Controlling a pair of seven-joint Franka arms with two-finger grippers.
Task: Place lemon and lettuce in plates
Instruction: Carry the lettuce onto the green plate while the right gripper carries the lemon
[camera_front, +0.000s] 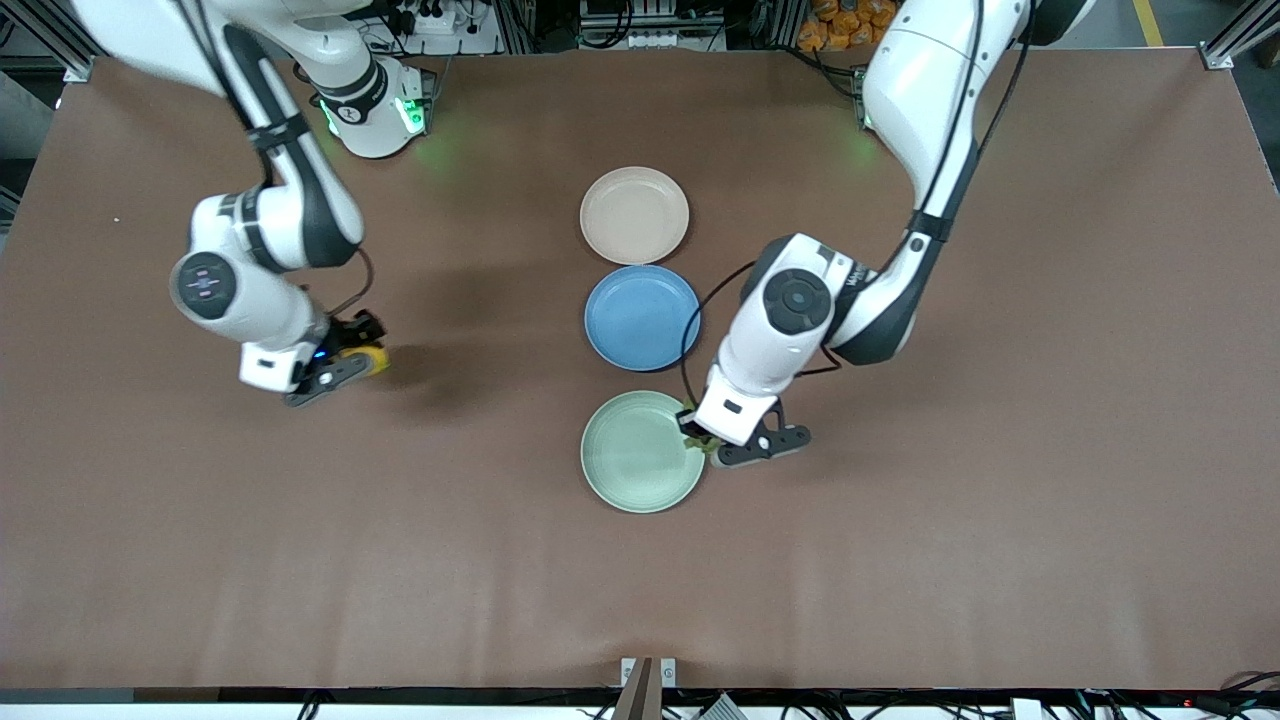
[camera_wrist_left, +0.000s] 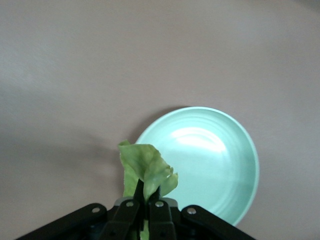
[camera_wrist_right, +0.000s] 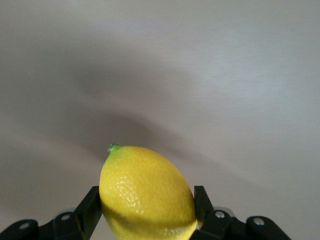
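The left tool (camera_front: 712, 438) is hanging over the rim of the mint green plate (camera_front: 640, 455), on the side toward the left arm's end of the counter (camera_front: 1000, 450), and it is pinching the lettuce (camera_wrist_left: 147, 170) between nearly closed fingers (camera_wrist_left: 131, 215). In the left wrist view the crinkled leaf is standing up out of the fingertips, overlapping the plate's edge, and the plate is lying bare beneath it. The right tool (camera_front: 345, 365) is hanging over bare counter toward the right arm's end, well apart from the plates, and it is gripping the lemon (camera_wrist_right: 147, 192) with one finger on each side of the fruit; the lemon's small green tip is pointing away from the wrist. The three plates are sitting in a line down the middle of the counter: the beige-pink plate (camera_front: 634, 215) farthest from the front camera, the blue plate (camera_front: 641, 317) between, and the mint green one nearest. All three plates are lying bare.
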